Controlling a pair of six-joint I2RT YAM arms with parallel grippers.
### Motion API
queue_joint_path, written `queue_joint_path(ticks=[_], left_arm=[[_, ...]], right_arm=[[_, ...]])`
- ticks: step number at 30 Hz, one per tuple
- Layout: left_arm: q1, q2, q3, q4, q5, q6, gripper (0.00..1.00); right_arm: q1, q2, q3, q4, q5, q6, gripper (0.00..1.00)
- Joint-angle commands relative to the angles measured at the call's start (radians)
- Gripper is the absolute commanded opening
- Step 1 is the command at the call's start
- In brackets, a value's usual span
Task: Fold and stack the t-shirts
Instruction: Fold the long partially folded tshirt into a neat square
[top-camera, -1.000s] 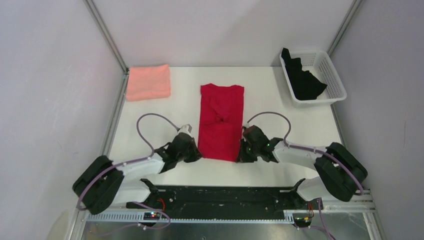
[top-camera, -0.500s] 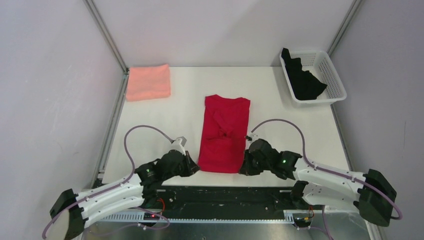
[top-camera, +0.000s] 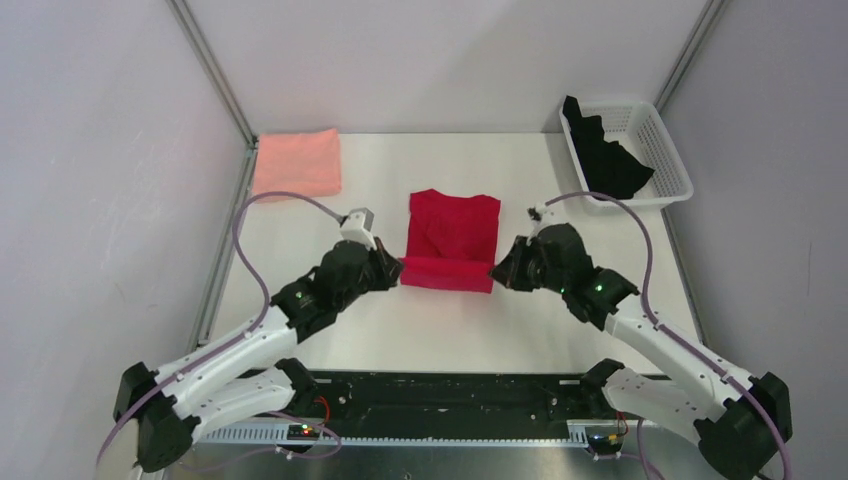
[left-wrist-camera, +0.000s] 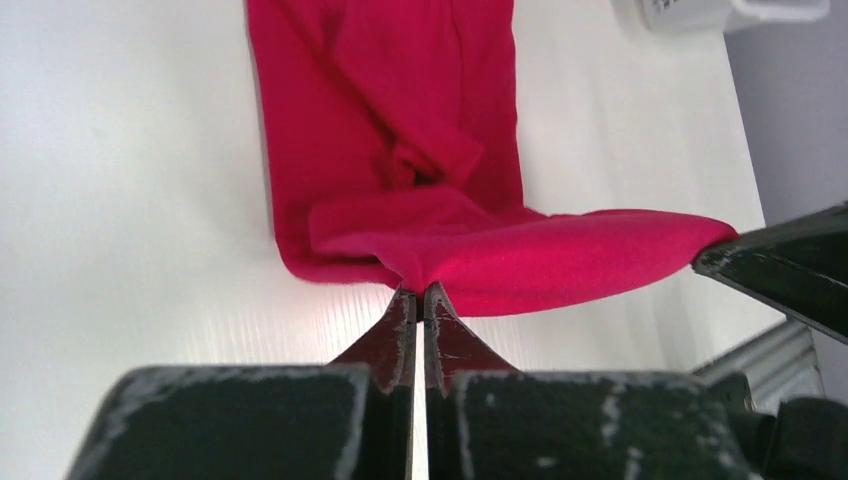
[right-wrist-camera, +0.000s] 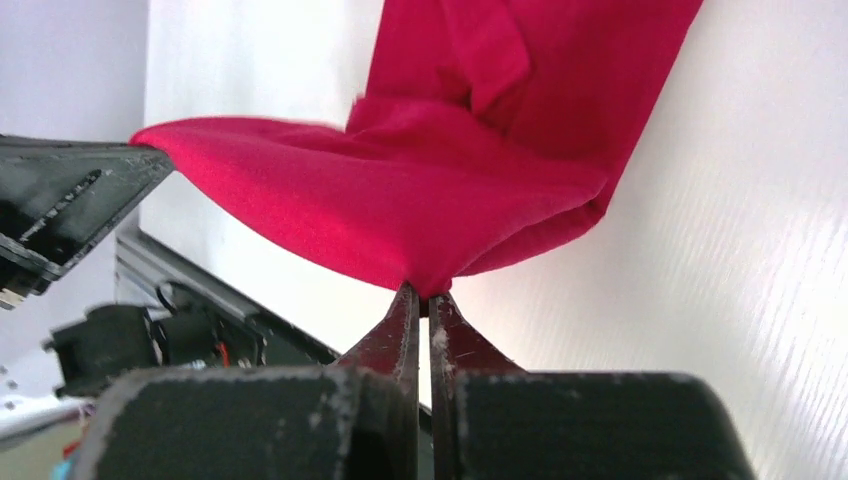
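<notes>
The bright red t-shirt (top-camera: 452, 232) lies in the middle of the table, its near hem lifted and carried over the rest. My left gripper (top-camera: 396, 270) is shut on the hem's left corner; in the left wrist view (left-wrist-camera: 418, 290) the red cloth (left-wrist-camera: 520, 255) bulges from the tips. My right gripper (top-camera: 497, 272) is shut on the right corner, seen in the right wrist view (right-wrist-camera: 422, 292) under the red cloth (right-wrist-camera: 400, 210). The salmon-pink t-shirt (top-camera: 296, 163) lies folded at the far left. The black t-shirt (top-camera: 605, 160) sits crumpled in the basket.
The white mesh basket (top-camera: 665, 155) stands at the far right corner. Metal frame rails run along the left edge (top-camera: 226, 240) and the near edge (top-camera: 440, 395) of the table. Grey walls close in on both sides.
Both grippers have lifted the red shirt's near hem and carried it away from the arm bases, over the shirt. The shirt now looks about two thirds as long.
</notes>
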Motion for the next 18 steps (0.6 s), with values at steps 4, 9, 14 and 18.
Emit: queue_joint_path(ticks=[4, 9, 14, 18], left_arm=[[0.161, 0.182, 0.188, 0.079, 0.050, 0.147, 0.00], [0.245, 0.303, 0.322, 0.096, 0.114, 0.199, 0.00], [0.299, 0.473, 0.435, 0.099, 0.197, 0.230, 0.00], [0.338, 0.606, 0.535, 0.099, 0.219, 0.249, 0.00]], right_arm=[[-0.189, 0.111, 0.108, 0.134, -0.194, -0.043, 0.00], [-0.271, 0.228, 0.196, 0.188, -0.242, -0.063, 0.00], [-0.336, 0.328, 0.259, 0.221, -0.272, -0.070, 0.00], [-0.390, 0.404, 0.271, 0.244, -0.306, -0.064, 0.00]])
